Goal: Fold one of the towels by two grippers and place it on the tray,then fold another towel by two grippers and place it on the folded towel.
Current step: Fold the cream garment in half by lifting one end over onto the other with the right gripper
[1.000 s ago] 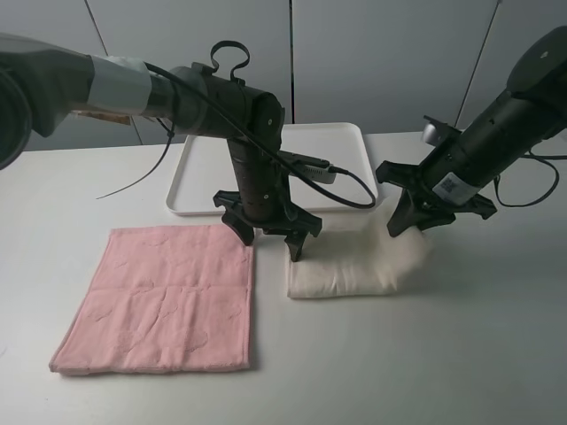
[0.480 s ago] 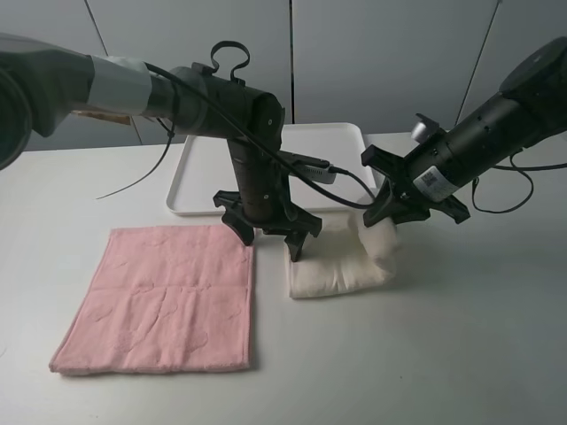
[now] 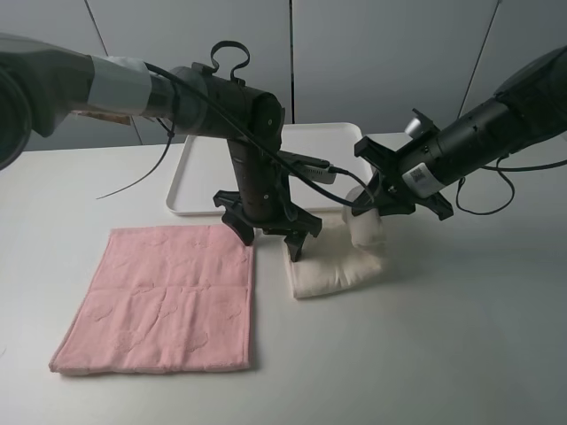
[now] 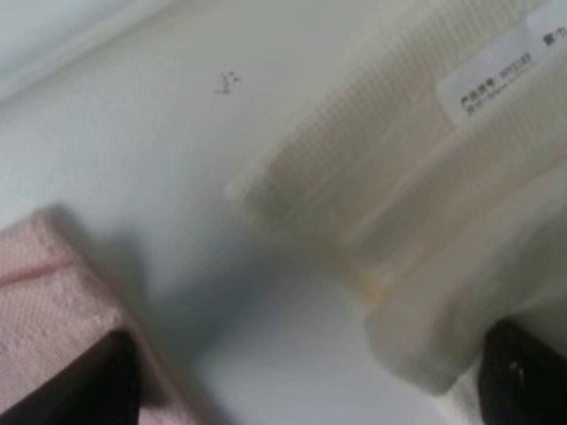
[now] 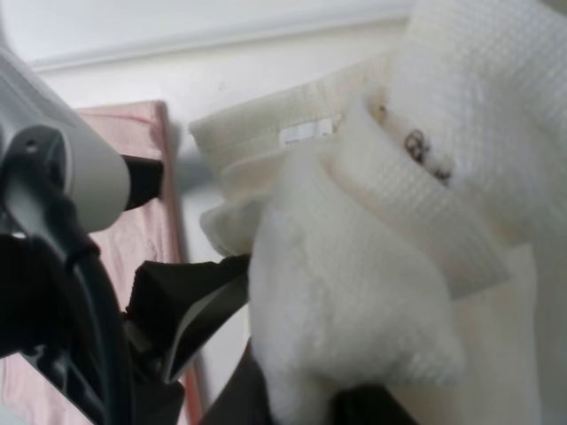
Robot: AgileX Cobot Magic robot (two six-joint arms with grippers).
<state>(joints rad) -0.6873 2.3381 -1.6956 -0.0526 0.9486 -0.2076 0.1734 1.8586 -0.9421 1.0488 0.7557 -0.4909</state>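
Observation:
The cream towel (image 3: 328, 266) lies in front of the white tray (image 3: 204, 173), its right edge lifted and curled leftward. My right gripper (image 3: 388, 202) is shut on that lifted edge; the right wrist view shows the bunched cream towel (image 5: 354, 283) between the jaws. My left gripper (image 3: 270, 237) is open, pointing down at the towel's left edge, with one fingertip (image 3: 297, 248) on it. The left wrist view shows the cream towel (image 4: 399, 204) with its label and a corner of the pink towel (image 4: 44, 301). The pink towel (image 3: 164, 297) lies flat at the left.
The tray stands behind both grippers at the back of the white table (image 3: 461, 336). A black cable (image 3: 341, 181) hangs from the left arm over the tray's front edge. The left arm (image 5: 53, 221) fills the side of the right wrist view.
My right gripper has moved left with the cream towel's right edge, lifting it and rolling it over towards the left gripper. The left arm has not moved.

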